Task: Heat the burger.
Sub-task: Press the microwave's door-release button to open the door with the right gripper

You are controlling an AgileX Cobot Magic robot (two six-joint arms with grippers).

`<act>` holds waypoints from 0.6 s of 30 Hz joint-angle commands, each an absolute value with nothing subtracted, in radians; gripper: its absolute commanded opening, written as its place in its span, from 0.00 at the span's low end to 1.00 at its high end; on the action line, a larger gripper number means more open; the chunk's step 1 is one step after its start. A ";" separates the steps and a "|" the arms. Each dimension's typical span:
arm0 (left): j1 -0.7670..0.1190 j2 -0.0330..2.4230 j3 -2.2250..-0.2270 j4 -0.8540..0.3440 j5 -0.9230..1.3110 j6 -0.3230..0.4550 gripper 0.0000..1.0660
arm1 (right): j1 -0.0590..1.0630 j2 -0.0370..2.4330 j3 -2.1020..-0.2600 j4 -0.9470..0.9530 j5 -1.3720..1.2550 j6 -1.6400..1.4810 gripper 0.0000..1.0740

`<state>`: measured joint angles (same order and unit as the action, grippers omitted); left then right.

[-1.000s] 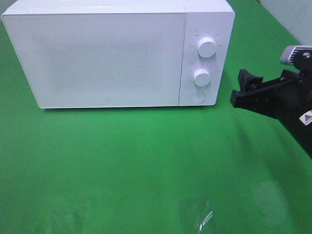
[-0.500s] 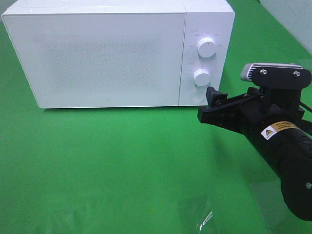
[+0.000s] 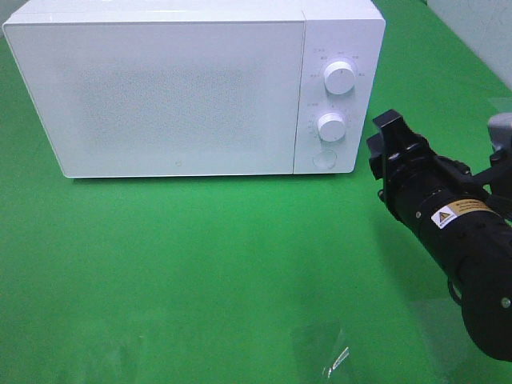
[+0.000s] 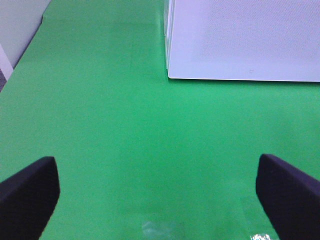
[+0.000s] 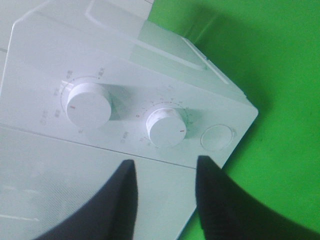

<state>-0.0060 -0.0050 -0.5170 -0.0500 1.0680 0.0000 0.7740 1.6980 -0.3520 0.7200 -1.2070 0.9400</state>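
Green tabletop (image 3: 200, 264) carries a white microwave (image 3: 160, 96) with its frosted door (image 3: 176, 100) shut, so the inside is hidden; the burger shows in no view. Right pincer (image 5: 165, 165) hovers just beside the control panel's two knobs (image 3: 340, 78) and round button (image 3: 324, 158), jaws partly apart, empty. Left pincer (image 4: 156, 167) hangs over the green, spread wide, holding nothing.

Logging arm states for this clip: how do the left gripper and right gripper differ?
The left gripper is spread wide; the right gripper has a narrower gap. The left gripper faces green cloth in front of the microwave; the right gripper points at the microwave's knobs. Both are open and hold nothing.
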 commanded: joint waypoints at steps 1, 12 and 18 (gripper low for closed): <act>-0.004 -0.020 -0.517 -0.050 1.071 0.000 0.94 | 0.775 1.699 -0.360 0.713 -1.265 1.071 0.22; -0.004 -0.020 -0.517 -0.050 1.071 0.000 0.94 | 0.775 1.733 -0.374 0.713 -1.080 1.361 0.00; -0.004 -0.020 -0.517 -0.050 1.071 0.000 0.94 | 0.759 1.826 -0.447 0.704 -1.059 1.391 0.00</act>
